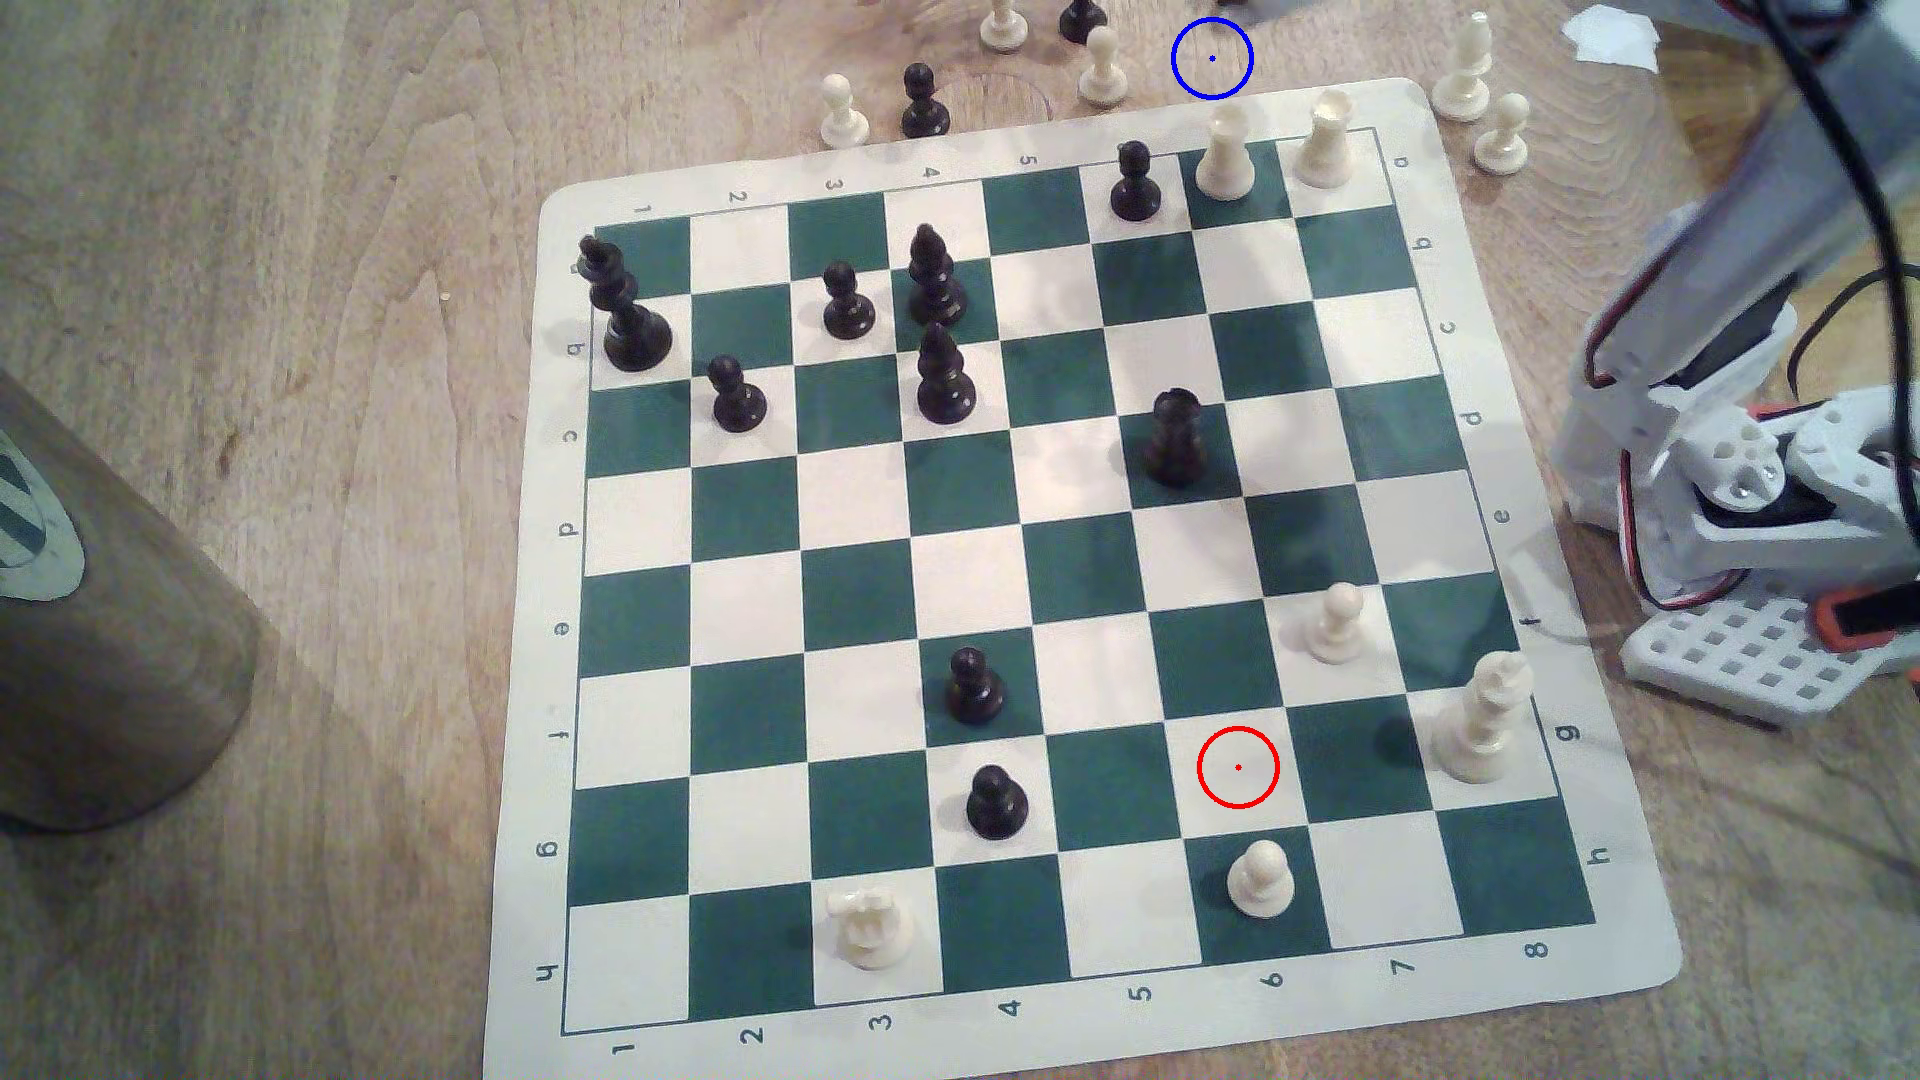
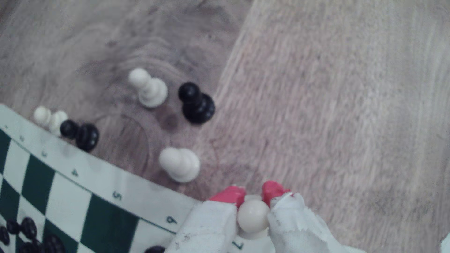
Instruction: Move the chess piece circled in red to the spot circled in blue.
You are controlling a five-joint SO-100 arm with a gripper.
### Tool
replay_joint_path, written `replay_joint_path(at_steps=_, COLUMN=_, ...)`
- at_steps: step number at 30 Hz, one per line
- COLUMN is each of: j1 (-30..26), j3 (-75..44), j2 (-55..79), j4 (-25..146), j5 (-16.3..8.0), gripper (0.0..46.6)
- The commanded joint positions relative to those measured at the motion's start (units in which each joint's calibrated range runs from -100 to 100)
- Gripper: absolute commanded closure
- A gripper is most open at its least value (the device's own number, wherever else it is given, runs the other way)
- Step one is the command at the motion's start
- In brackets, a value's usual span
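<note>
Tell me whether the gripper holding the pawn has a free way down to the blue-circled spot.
Probably yes. The gripper, shut on the white pawn, hangs over bare wood past the board edge. The blue-circled spot is bare, and the nearest loose pawn stands clear beside it.

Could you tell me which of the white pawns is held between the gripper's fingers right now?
The white pawn clamped by its round head in the gripper; the other white pawns stand free on the wood or board.
</note>
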Motion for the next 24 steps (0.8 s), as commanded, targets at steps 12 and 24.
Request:
replay_joint_path(at_steps=12, j1=0.4, j3=-2.8, j2=7.7, j4=-9.8, j5=0.3, gripper=46.4)
replay_joint_path(at_steps=24, j1=0.7, j3=-3.0, j2=9.9, j4=-12.0, j5=0.7, gripper=46.4)
